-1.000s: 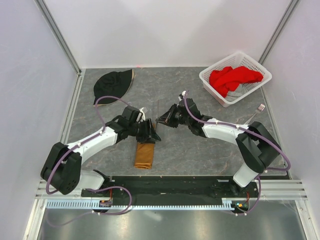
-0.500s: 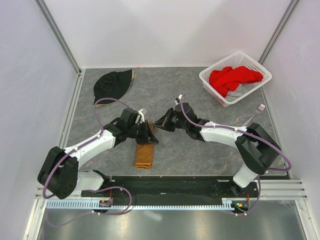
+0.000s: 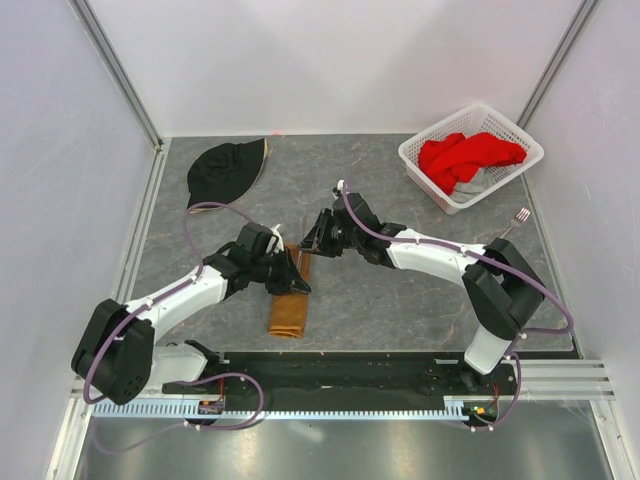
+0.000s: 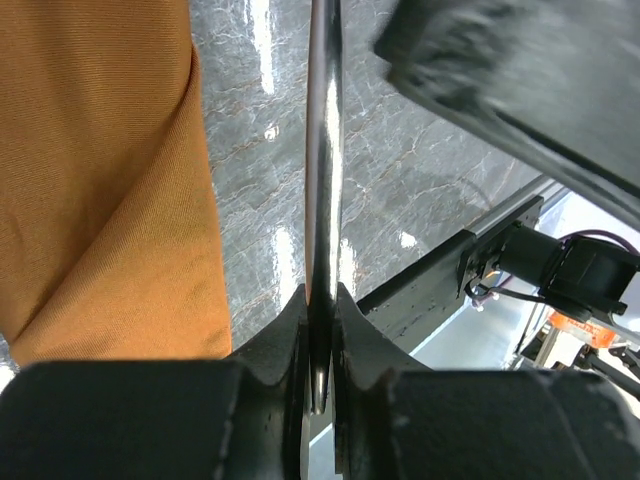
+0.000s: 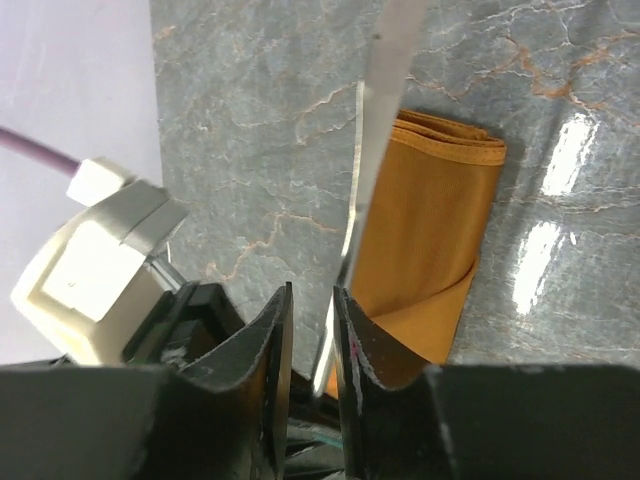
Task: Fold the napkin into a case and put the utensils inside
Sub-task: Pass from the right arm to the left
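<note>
Two robot arms meet over a grey marbled table. The napkin is already folded into the case, a narrow orange-brown oblong lying flat on the table. In the right wrist view it sits just beyond and to the right of the fingertips. In the left wrist view it is close beside the left of the fingers. The left gripper has its fingers pressed together on the knife, pinching the thin grey blade edge-on, so that it runs straight out ahead of the fingertips, above the table and alongside the cloth. The right gripper has its fingers slightly parted, and the same knife passes loosely through the gap without being squeezed. So the folding looks done, while the knife is held at the case and not yet inside it. Which end of the case is open cannot be told. The fork lies untouched, well away from both sets of fingers, near the table's right edge. Both utensils are therefore left to insert. A black hat and a white basket holding a red cloth sit at the far side.
</note>
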You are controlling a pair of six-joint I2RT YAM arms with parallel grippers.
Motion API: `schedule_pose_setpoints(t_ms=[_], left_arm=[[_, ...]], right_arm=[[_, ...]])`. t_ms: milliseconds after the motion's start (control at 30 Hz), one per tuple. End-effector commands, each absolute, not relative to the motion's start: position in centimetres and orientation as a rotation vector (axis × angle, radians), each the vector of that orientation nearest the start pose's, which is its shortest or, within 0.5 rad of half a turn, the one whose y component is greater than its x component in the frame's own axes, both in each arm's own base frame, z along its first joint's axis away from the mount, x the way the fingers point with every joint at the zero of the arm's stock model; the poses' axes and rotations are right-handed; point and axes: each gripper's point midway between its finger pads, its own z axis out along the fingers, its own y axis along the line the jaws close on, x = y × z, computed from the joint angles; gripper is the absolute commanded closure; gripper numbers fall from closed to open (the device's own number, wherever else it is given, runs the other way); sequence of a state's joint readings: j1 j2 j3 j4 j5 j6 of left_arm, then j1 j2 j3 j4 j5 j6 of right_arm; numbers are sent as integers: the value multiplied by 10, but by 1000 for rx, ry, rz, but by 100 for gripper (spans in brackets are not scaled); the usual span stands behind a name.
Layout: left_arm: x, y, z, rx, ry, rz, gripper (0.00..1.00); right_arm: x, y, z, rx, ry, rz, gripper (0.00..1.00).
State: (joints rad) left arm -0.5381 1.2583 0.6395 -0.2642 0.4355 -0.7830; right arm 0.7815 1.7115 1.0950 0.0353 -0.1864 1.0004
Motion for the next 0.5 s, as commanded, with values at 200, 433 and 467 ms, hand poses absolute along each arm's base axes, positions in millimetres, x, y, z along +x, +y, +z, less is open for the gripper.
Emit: schedule_pose_setpoints(t_ms=[200, 433, 467], left_arm=[[202, -230, 93, -52, 2595, -1028, 98], [200, -231, 95, -44, 2590, -1048, 98], [199, -232, 97, -41, 2586, -1053, 98]], right_arm=[[294, 389, 125, 85, 2440, 1094, 58], [296, 398, 122, 75, 2440, 1103, 58], [298, 400, 123, 77, 2439, 1108, 60]])
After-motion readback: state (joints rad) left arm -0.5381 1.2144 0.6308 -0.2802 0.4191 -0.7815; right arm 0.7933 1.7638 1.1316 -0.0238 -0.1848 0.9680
